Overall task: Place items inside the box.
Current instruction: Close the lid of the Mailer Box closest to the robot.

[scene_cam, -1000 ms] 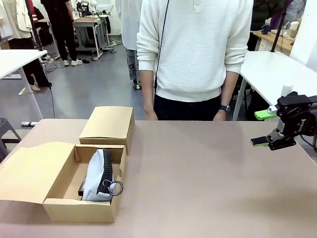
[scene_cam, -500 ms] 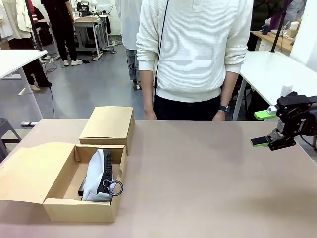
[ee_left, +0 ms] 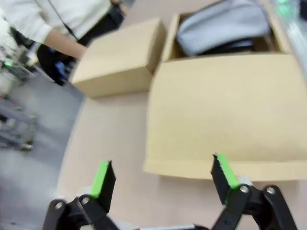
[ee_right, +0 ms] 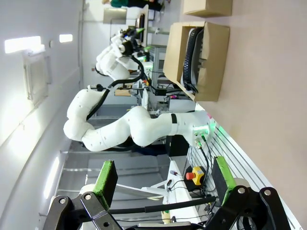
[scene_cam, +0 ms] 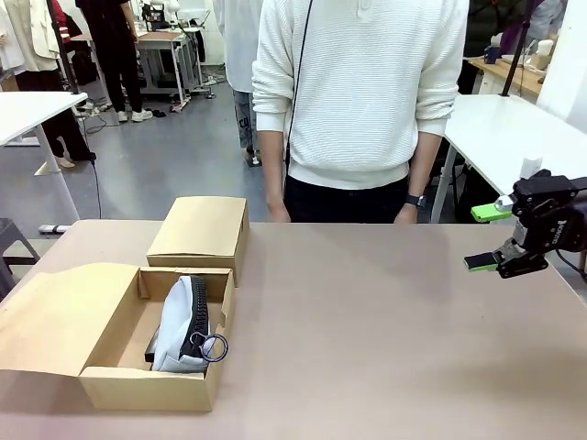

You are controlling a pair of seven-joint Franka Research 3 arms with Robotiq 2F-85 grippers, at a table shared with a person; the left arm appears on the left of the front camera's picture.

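Grey pencil case (scene_cam: 182, 323), black zipper

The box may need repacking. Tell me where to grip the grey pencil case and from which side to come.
Grip the grey pencil case across its narrow zippered ridge, coming straight down from above. It stands on edge in the open box, zipper up, and the cardboard walls block any sideways approach.
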